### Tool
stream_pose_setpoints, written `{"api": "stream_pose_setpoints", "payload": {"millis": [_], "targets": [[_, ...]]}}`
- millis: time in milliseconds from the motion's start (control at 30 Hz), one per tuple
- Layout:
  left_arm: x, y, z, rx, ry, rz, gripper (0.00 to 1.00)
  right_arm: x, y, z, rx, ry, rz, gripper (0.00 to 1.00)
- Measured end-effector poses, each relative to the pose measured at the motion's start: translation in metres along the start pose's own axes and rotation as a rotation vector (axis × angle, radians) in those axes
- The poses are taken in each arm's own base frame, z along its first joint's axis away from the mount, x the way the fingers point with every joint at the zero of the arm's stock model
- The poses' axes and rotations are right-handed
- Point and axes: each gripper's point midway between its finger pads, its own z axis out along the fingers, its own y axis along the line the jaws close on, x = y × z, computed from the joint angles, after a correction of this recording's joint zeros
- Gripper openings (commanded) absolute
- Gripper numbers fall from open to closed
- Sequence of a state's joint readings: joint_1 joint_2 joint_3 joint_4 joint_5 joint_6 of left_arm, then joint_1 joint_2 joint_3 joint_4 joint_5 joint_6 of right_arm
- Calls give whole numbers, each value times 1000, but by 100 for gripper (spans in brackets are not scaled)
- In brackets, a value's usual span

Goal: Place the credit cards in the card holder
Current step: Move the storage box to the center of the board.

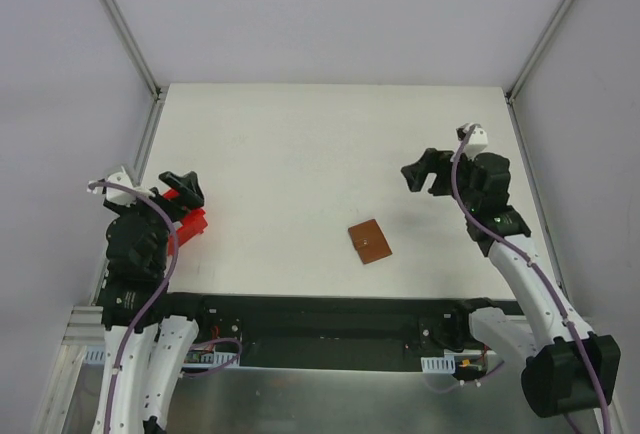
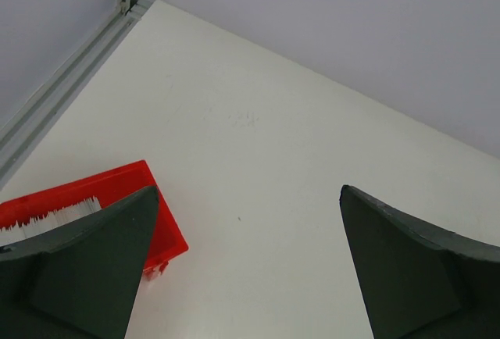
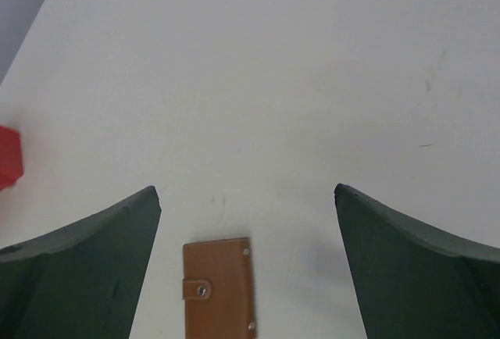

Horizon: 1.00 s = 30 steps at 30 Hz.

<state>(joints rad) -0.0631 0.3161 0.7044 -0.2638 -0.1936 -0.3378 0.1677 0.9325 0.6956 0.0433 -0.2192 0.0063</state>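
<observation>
The brown card holder (image 1: 370, 242) lies shut and flat on the white table, near the front middle. In the right wrist view the card holder (image 3: 219, 286) shows its snap strap, between and below my fingers. My right gripper (image 1: 424, 176) is open and empty, raised above the table to the holder's back right. My left gripper (image 1: 183, 189) is open and empty at the left, over the red tray (image 1: 190, 222). White card edges (image 2: 55, 215) stand in the red tray (image 2: 166, 233) in the left wrist view, partly hidden by my left finger.
Grey enclosure walls and metal frame rails (image 1: 150, 104) surround the table. The arm bases and a black rail (image 1: 320, 314) run along the near edge.
</observation>
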Motion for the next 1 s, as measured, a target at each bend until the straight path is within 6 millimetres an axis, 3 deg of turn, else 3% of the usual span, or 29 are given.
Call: {"api": "stream_pose_setpoints", "payload": {"millis": [167, 300, 633, 1000], "targets": [[45, 16, 18, -112, 192, -24, 99, 35, 47, -4, -149, 151, 0, 96], [78, 25, 33, -180, 328, -27, 99, 57, 63, -6, -197, 237, -2, 96], [129, 40, 55, -295, 515, -40, 99, 100, 60, -16, -192, 347, 11, 96], [154, 69, 80, -410, 569, -42, 99, 107, 57, -25, -187, 343, 16, 96]]}}
